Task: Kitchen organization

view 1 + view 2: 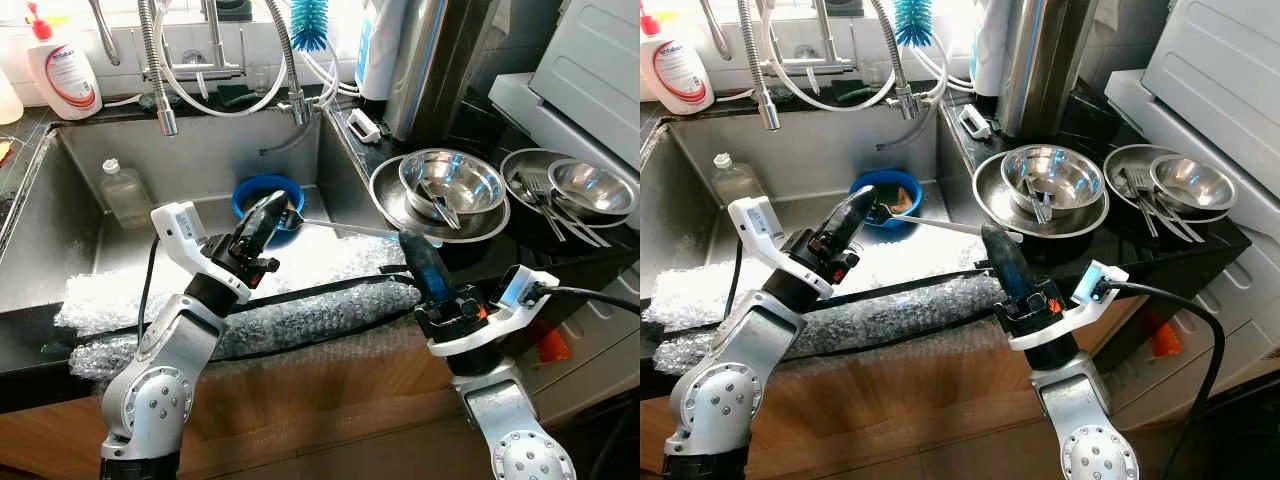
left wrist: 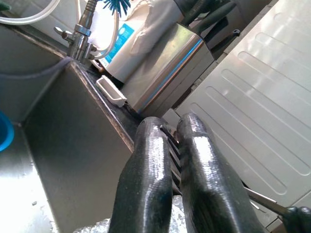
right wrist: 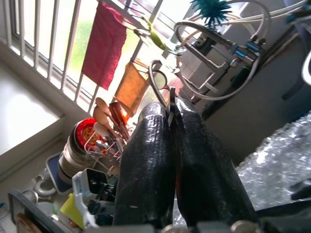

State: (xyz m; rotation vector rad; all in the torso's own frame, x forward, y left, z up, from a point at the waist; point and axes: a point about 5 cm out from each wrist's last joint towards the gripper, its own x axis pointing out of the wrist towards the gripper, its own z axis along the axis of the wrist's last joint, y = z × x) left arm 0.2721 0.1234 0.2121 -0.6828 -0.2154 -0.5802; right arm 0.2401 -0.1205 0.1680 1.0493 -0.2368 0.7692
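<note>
right gripper (image 1: 412, 247) pinched tight on the handle end of a long metal utensil (image 1: 345, 229), held level over the sink edge (image 1: 340, 160). far end of it meeting the left gripper (image 1: 277, 208), fingers pressed together there above the blue bowl (image 1: 258, 189). bubble wrap (image 1: 300, 310) draped along the sink front. steel bowls (image 1: 452, 185) stacked on the counter, to the right.

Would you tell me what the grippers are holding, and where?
A long metal utensil spans them: right gripper pinches its handle end, left gripper its other end.
</note>
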